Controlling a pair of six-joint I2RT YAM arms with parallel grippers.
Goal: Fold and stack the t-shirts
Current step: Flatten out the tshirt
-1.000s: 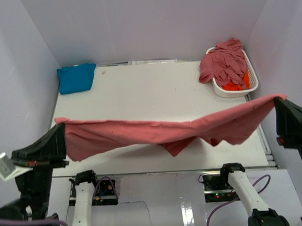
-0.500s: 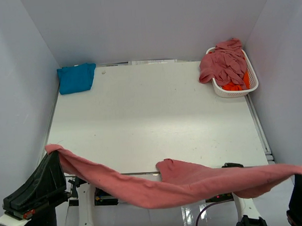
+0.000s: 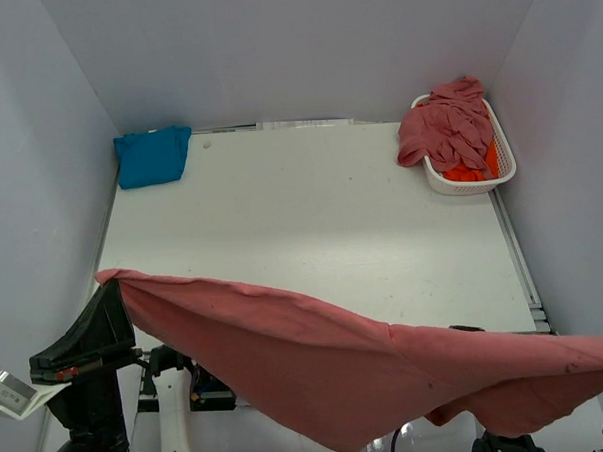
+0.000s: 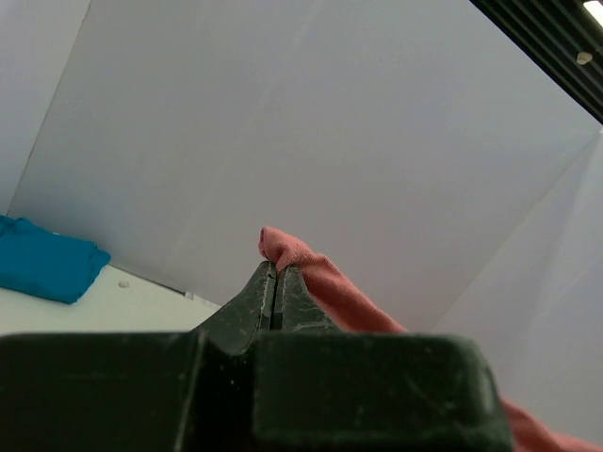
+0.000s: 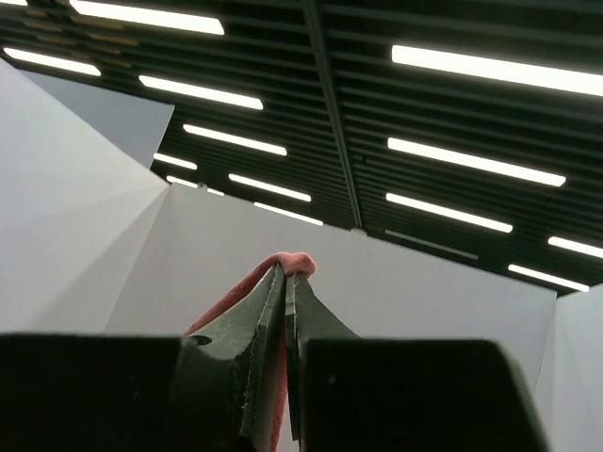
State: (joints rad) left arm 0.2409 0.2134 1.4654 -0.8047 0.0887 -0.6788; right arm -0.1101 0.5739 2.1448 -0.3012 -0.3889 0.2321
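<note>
Lifting from its sag, the shirt spreads (left end effector and right end effector clamped on corners), ready to lay.

We count one dusty rose-red cotton t-shirt, spread wide across the bottom of the frame. One folded turquoise blue cotton t-shirt sits at upper left. At upper right, one white slatted plastic basket, and in it we make out one bright orange t-shirt under a heap of rose-red shirts. How many are bunched in that heap, we cannot tell. One white table across the middle. And two black grippers: the left gripper in its wrist view, the right gripper in the other.
</note>
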